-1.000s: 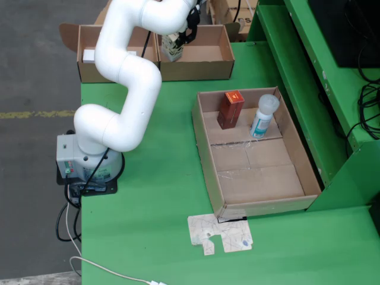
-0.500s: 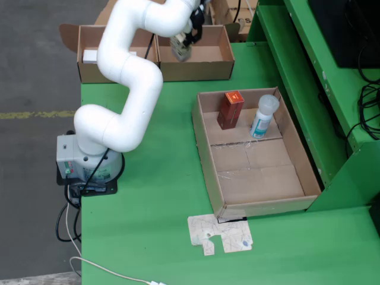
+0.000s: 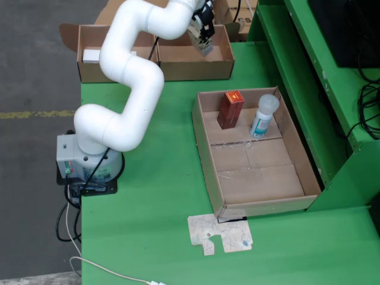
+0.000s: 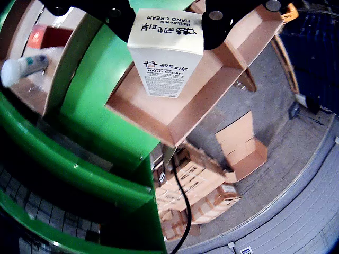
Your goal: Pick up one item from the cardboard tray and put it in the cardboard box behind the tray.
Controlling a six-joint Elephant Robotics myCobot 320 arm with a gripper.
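The pincer (image 4: pixel 165 18) grips a white hand cream carton (image 4: pixel 165 53) between its black fingers (image 4: pixel 225 21), holding it tilted above the open cardboard box (image 3: pixel 196 56) directly beneath it.

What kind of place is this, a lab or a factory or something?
Probably a warehouse or packing workshop. The green workbench stands on a bare concrete floor with a painted yellow line, and the wrist camera shows stacked cardboard cartons beyond the hand cream box held in the gripper.
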